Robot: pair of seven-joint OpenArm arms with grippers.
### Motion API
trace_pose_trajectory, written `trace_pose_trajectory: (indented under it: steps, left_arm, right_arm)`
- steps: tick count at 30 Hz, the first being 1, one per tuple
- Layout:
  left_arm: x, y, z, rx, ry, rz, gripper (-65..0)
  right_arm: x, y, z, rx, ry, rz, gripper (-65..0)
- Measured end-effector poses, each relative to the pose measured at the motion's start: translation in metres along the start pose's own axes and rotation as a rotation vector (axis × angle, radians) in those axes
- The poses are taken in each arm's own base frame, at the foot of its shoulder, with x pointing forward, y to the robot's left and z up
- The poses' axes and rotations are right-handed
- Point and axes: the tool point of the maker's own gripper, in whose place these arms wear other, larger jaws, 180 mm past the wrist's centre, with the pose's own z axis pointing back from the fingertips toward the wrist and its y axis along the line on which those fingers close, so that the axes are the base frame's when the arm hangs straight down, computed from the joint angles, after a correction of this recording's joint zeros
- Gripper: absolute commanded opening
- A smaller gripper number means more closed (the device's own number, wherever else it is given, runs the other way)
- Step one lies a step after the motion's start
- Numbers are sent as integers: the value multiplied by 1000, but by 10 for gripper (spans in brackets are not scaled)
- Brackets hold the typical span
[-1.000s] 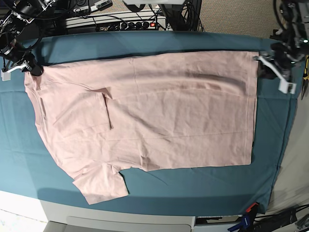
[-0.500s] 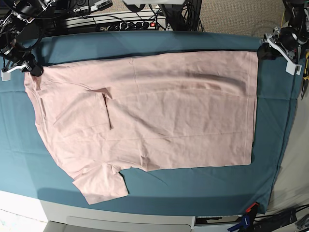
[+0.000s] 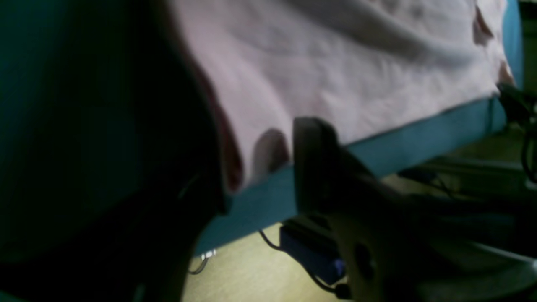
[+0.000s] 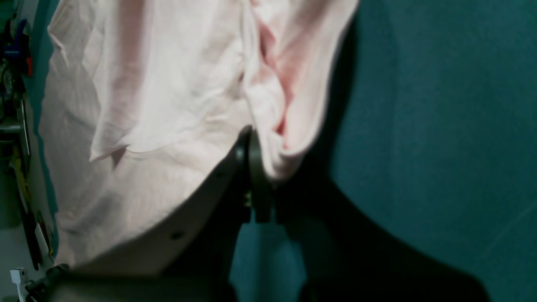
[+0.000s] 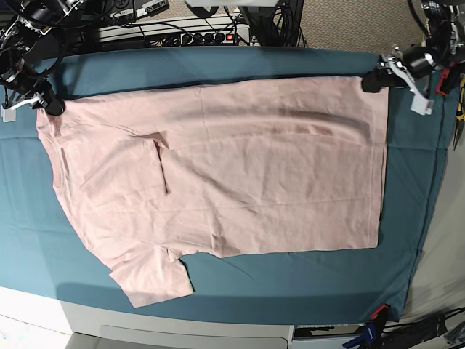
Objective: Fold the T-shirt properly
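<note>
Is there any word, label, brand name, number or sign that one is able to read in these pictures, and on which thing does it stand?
None can be read.
The T-shirt shows only its plain pink side; no lettering is visible.
The equipment behind the table cloth shows no legible label; anything there is too small to read.

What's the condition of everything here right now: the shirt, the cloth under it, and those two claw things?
T-shirt: spread flat, plain side up, far sleeve folded inward, not yet folded.
Teal table cloth: lying flat beneath the shirt.
Right gripper: shut on the shirt's shoulder corner.
Left gripper: open, jaws on either side of the hem's far corner, nothing gripped.
</note>
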Motion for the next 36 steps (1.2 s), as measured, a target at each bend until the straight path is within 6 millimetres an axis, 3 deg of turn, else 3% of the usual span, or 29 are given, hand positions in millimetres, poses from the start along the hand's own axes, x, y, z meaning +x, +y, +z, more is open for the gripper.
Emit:
trace_pose_trajectory:
  steps: [5,10,14,23,29,36]
  left_arm:
    - [2,-4,-6,-11,16,-38,-490]
    - [4,-4,-7,-7,18,-51,-514]
    - [2,-1,-7,4,26,-54,-650]
    - [-4,-5,-6,-13,58,-77,-650]
    - [-14,-2,11,23,79,-85,-650]
    - [-11,4,23,58,60,-85,-650]
  right_arm:
    - [3,0,0,0,-19,0,-650]
    - [4,0,0,0,-23,0,-650]
    - [5,0,0,1,-30,0,-650]
    - [-3,0,1,8,9,-5,-650]
    - [-19,-4,12,33,12,-39,-650]
    - [-33,-9,24,47,17,-70,-650]
